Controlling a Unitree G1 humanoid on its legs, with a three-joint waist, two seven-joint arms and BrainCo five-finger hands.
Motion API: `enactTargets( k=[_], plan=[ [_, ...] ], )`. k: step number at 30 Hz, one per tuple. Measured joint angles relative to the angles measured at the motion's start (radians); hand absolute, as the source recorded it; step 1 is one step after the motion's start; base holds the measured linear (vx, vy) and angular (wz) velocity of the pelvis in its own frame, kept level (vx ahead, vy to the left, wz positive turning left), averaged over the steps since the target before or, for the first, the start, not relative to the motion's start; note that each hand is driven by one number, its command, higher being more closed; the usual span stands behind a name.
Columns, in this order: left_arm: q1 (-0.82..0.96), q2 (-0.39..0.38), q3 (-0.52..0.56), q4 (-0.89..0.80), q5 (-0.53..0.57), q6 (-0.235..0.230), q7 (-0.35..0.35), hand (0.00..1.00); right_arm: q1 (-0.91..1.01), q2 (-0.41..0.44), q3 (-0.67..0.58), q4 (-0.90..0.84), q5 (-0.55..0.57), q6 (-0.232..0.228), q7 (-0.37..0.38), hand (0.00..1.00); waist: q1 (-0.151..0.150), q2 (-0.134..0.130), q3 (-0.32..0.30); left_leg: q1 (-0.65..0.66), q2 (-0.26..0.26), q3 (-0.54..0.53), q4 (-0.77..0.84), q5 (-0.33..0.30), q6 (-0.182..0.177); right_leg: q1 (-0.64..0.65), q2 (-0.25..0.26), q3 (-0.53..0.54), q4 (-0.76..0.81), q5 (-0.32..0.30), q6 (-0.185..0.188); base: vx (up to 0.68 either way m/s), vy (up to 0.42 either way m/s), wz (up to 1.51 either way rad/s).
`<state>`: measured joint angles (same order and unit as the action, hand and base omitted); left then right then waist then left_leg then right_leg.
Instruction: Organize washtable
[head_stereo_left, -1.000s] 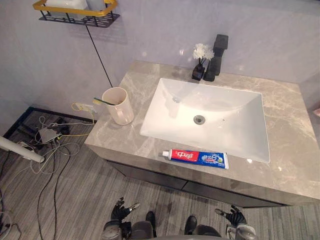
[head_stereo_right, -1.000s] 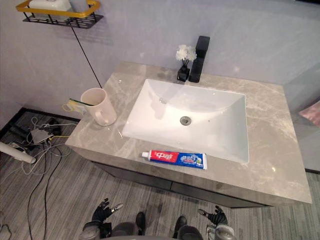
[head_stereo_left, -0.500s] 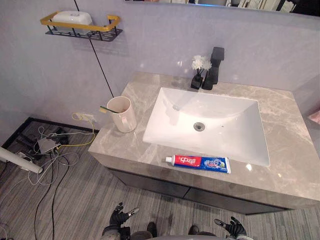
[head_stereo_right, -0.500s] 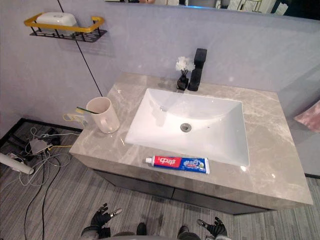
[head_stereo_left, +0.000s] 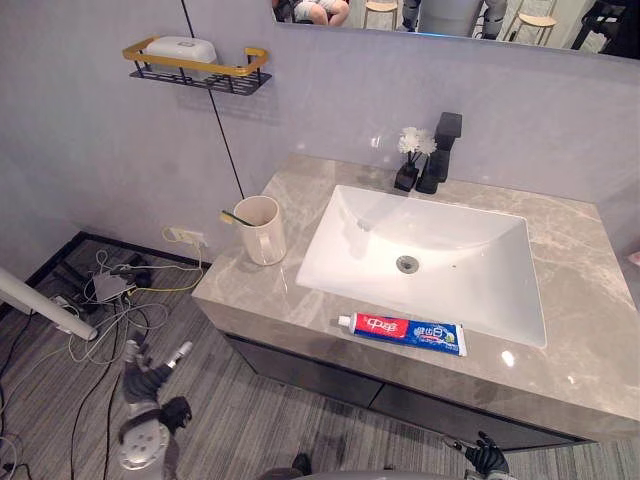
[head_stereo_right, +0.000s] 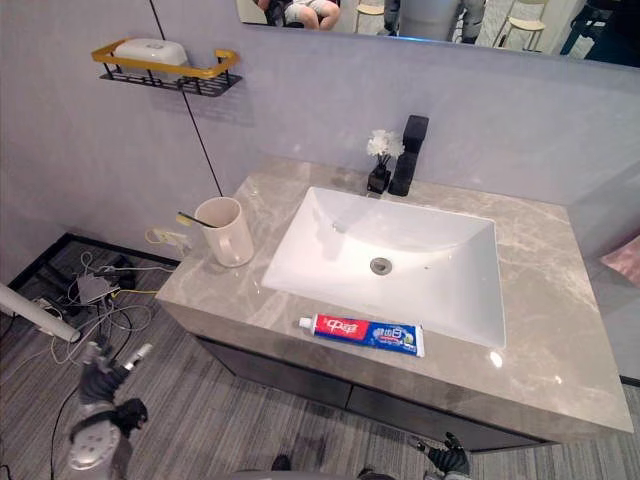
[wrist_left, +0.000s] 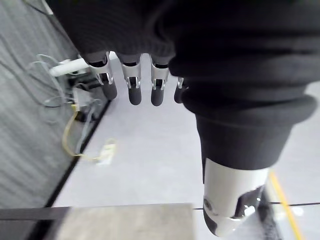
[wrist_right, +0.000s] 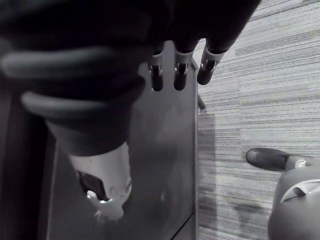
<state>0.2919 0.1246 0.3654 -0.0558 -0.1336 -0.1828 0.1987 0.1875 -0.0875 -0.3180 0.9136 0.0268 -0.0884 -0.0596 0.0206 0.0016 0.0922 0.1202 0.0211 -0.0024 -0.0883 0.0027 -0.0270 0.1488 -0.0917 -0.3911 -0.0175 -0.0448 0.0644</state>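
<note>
lifted from low at the bottom edge, the left hand now shows out at the lower left, over the floor and well short of the washtable. its fingers hang straight and loose, with nothing in them. the right hand stays low at the bottom edge, under the counter's front, just as slack and empty in its own wrist view. the whole picture has shifted too, so the head camera has moved. the things on the top keep their places among themselves.

the toothpaste tube lies flat along the front edge, just before the sink. the cup stands upright on the left part of the counter, with a toothbrush in it, its end poking over the rim. a black faucet and a small vase of white flowers stand at the back. a wall shelf hangs up to the left.

nothing is gripped, so the tidying looks not yet begun. the raised left arm reads as the start of a reach, and the loose tube is probably what needs a home.
</note>
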Motion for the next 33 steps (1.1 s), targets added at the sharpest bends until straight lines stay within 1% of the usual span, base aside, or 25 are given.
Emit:
enactTargets(
  k=[2, 5, 6, 8, 9, 11, 14, 17, 18, 21, 24, 26, 27, 29, 30, 31, 32, 33],
  plan=[
    [-0.011, -0.003, -0.003, -0.125, 0.034, -0.019, 0.017, 0.00, 0.001, 0.006, 0.002, 0.001, 0.000, 0.000, 0.010, 0.00, -0.001, -0.001, -0.008, 0.001, -0.001, 0.000, 0.006, 0.000, 0.000, -0.002, -0.002, 0.000, 0.016, -0.010, 0.003, 0.08, 0.006, 0.02],
    [-0.053, -0.003, -0.009, -0.248, 0.090, -0.040, 0.047, 0.00, 0.001, 0.005, 0.002, 0.003, 0.000, 0.000, 0.019, 0.00, -0.001, -0.001, -0.009, 0.003, -0.004, -0.001, 0.013, -0.001, 0.000, -0.001, -0.005, 0.000, 0.032, -0.023, 0.002, 0.05, 0.009, 0.04],
    [-0.055, -0.003, -0.010, -0.253, 0.090, -0.041, 0.047, 0.00, 0.001, 0.005, 0.002, 0.004, 0.000, 0.000, 0.020, 0.00, -0.001, -0.001, -0.009, 0.003, -0.004, -0.001, 0.014, -0.001, 0.000, -0.001, -0.005, 0.000, 0.033, -0.024, 0.001, 0.00, 0.000, 0.00],
    [-0.084, 0.001, -0.046, -0.364, 0.146, -0.063, 0.073, 0.00, 0.000, 0.004, 0.002, 0.011, 0.000, -0.002, 0.023, 0.00, -0.001, 0.004, -0.012, 0.003, -0.004, -0.007, 0.018, -0.002, -0.001, -0.001, -0.004, 0.005, 0.036, -0.027, -0.001, 0.00, 0.000, 0.00],
    [-0.086, 0.002, -0.058, -0.385, 0.158, -0.068, 0.075, 0.00, 0.000, 0.003, 0.002, 0.014, 0.000, -0.002, 0.023, 0.00, -0.001, 0.006, -0.013, 0.003, -0.004, -0.008, 0.018, -0.002, -0.001, -0.001, -0.003, 0.005, 0.037, -0.028, -0.003, 0.00, 0.000, 0.00],
    [-0.096, 0.013, -0.115, -0.457, 0.216, -0.077, 0.088, 0.00, -0.001, 0.002, 0.002, 0.033, 0.000, -0.004, 0.027, 0.00, -0.004, 0.015, -0.017, 0.011, -0.003, -0.009, 0.019, -0.003, -0.001, 0.000, -0.002, 0.007, 0.054, -0.038, -0.005, -0.02, -0.006, 0.00],
    [-0.098, 0.029, -0.170, -0.531, 0.266, -0.095, 0.088, 0.00, 0.001, 0.002, 0.011, 0.055, 0.000, -0.005, 0.039, 0.00, -0.006, 0.022, -0.022, 0.019, 0.003, -0.013, 0.023, -0.006, -0.005, 0.000, 0.000, 0.010, 0.075, -0.054, -0.009, -0.05, -0.025, -0.01],
    [-0.100, 0.060, -0.191, -0.590, 0.307, -0.114, 0.087, 0.00, 0.011, 0.000, 0.023, 0.059, 0.000, -0.006, 0.042, 0.00, -0.007, 0.025, -0.024, 0.019, 0.013, -0.012, 0.028, -0.007, -0.007, -0.006, 0.004, 0.014, 0.090, -0.062, -0.017, -0.05, -0.031, -0.03],
    [-0.106, 0.077, -0.215, -0.615, 0.324, -0.116, 0.085, 0.00, 0.012, -0.003, 0.025, 0.066, 0.000, -0.006, 0.042, 0.00, -0.007, 0.025, -0.024, 0.017, 0.017, -0.013, 0.032, -0.007, -0.007, -0.006, 0.005, 0.014, 0.092, -0.061, -0.016, -0.04, -0.024, -0.02],
    [-0.123, 0.099, -0.265, -0.637, 0.336, -0.129, 0.083, 0.00, 0.009, -0.020, 0.062, 0.084, 0.000, -0.014, 0.042, 0.00, -0.008, 0.028, -0.026, 0.016, 0.025, -0.009, 0.034, -0.010, -0.012, -0.014, 0.010, 0.020, 0.103, -0.064, -0.020, -0.03, -0.036, -0.05],
    [-0.126, 0.137, -0.344, -0.667, 0.341, -0.139, 0.047, 0.00, 0.008, -0.023, 0.078, 0.084, 0.000, -0.017, 0.042, 0.00, -0.010, 0.028, -0.027, 0.016, 0.033, -0.004, 0.035, -0.009, -0.019, -0.016, 0.019, 0.026, 0.102, -0.065, -0.022, 0.00, -0.026, -0.06],
    [-0.153, 0.162, -0.432, -0.668, 0.340, -0.142, 0.007, 0.00, 0.008, -0.031, 0.100, 0.088, 0.000, -0.017, 0.043, 0.00, -0.011, 0.029, -0.027, 0.016, 0.037, -0.003, 0.035, -0.008, -0.021, -0.016, 0.022, 0.027, 0.102, -0.066, -0.023, 0.00, -0.015, -0.01],
    [-0.161, 0.166, -0.458, -0.668, 0.340, -0.142, -0.003, 0.00, 0.007, -0.033, 0.104, 0.089, 0.000, -0.017, 0.043, 0.00, -0.012, 0.029, -0.027, 0.016, 0.037, -0.003, 0.035, -0.008, -0.021, -0.017, 0.023, 0.027, 0.102, -0.066, -0.023, 0.00, 0.000, 0.00],
    [-0.184, 0.176, -0.589, -0.658, 0.337, -0.144, -0.048, 0.00, 0.004, -0.037, 0.114, 0.089, 0.000, -0.017, 0.043, 0.00, -0.016, 0.028, -0.026, 0.017, 0.038, 0.001, 0.035, -0.007, -0.021, -0.018, 0.024, 0.031, 0.102, -0.066, -0.023, 0.02, -0.006, -0.04],
    [-0.187, 0.176, -0.616, -0.653, 0.337, -0.144, -0.062, 0.00, 0.002, -0.039, 0.121, 0.089, 0.000, -0.017, 0.043, 0.00, -0.017, 0.028, -0.026, 0.017, 0.038, 0.002, 0.035, -0.007, -0.021, -0.018, 0.024, 0.031, 0.102, -0.066, -0.023, 0.02, 0.002, -0.04],
    [-0.191, 0.176, -0.662, -0.635, 0.337, -0.143, -0.086, 0.00, -0.004, -0.039, 0.132, 0.089, 0.000, -0.017, 0.043, 0.00, -0.026, 0.027, -0.026, 0.017, 0.038, 0.003, 0.034, -0.008, -0.022, -0.019, 0.024, 0.032, 0.102, -0.066, -0.023, 0.00, 0.000, 0.00],
    [-0.199, 0.176, -0.699, -0.609, 0.338, -0.142, -0.107, 0.00, -0.006, -0.038, 0.138, 0.089, 0.000, -0.017, 0.044, 0.00, -0.034, 0.021, -0.022, 0.017, 0.037, 0.005, 0.034, -0.009, -0.023, -0.020, 0.023, 0.034, 0.102, -0.066, -0.023, 0.02, 0.004, -0.03],
    [-0.205, 0.176, -0.718, -0.592, 0.339, -0.141, -0.115, 0.00, -0.008, -0.038, 0.141, 0.089, -0.001, -0.017, 0.044, 0.00, -0.035, 0.020, -0.021, 0.016, 0.037, 0.006, 0.034, -0.009, -0.023, -0.021, 0.023, 0.035, 0.102, -0.066, -0.023, 0.02, 0.006, -0.06]
  ],
)
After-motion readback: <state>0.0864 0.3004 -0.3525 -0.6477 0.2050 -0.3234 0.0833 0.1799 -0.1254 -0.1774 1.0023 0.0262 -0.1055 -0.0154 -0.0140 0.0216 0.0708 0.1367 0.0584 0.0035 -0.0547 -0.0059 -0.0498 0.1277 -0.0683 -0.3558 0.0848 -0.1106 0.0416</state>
